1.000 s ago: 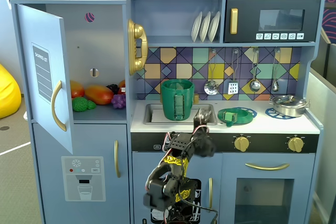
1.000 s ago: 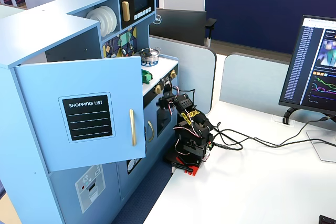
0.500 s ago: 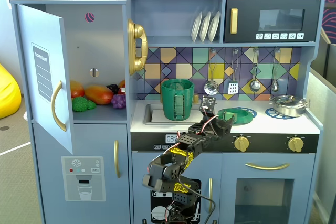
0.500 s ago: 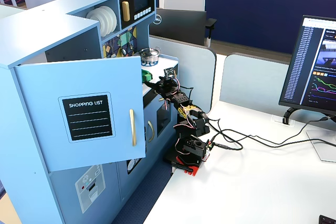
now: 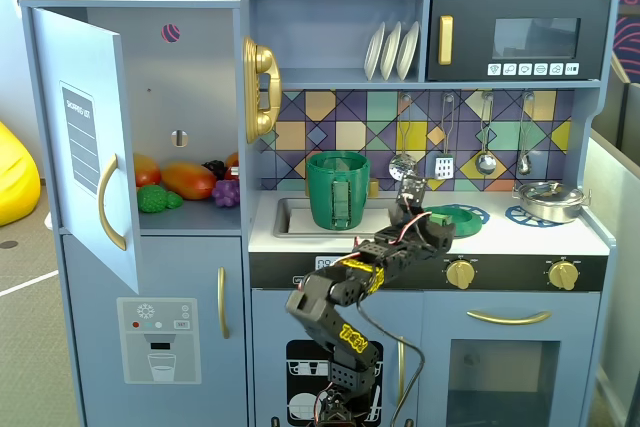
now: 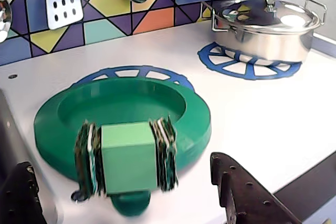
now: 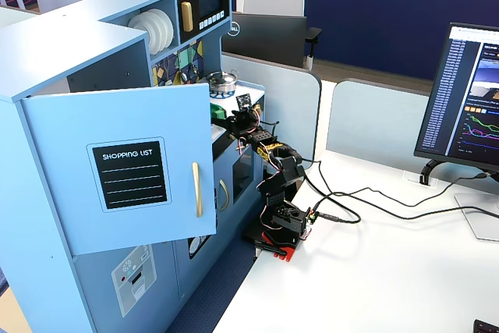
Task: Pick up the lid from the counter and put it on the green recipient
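The lid [image 6: 123, 111] lies on the counter [image 6: 252, 119] between the spread fingers of the gripper [image 6: 131, 203] — unheld.

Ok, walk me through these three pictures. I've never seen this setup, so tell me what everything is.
It is a small robot arm in front of a toy kitchen. One fixed view faces the kitchen, another stands off to its side, and the wrist view rides on the arm. The gripper hovers at the lid, a flat green disc lying on a blue burner ring; its jaws look open, holding nothing. The green recipient, a tall pot, stands in the sink. A silver pan sits on the other burner.
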{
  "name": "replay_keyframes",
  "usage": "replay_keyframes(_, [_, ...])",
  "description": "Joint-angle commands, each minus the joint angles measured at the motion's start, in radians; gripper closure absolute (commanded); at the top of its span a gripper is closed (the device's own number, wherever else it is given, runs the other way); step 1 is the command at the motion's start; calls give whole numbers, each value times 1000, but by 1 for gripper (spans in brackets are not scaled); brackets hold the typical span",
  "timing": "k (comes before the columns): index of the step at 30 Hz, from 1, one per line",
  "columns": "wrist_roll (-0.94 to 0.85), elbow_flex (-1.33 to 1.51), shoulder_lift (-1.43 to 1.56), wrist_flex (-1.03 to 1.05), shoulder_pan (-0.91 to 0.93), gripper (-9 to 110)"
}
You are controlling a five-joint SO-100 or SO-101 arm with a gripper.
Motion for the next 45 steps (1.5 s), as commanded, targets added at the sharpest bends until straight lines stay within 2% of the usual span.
replay_keyframes(1, [6, -144, -72, -37, -12, 67])
replay_keyframes(11, [18, -256, -215, -43, -48, 72])
replay_keyframes(13, [14, -249, -216, -43, -60, 82])
replay_keyframes(15, [-6, -239, -216, -43, -72, 100])
replay_keyframes(16, [-3, -235, -216, -46, -74, 101])
replay_keyframes(26, [15, -334, -196, -63, -75, 101])
replay_keyframes(34, [32, -591, -106, 216, -138, 101])
replay_keyframes(45, [43, -847, -66, 449, -336, 102])
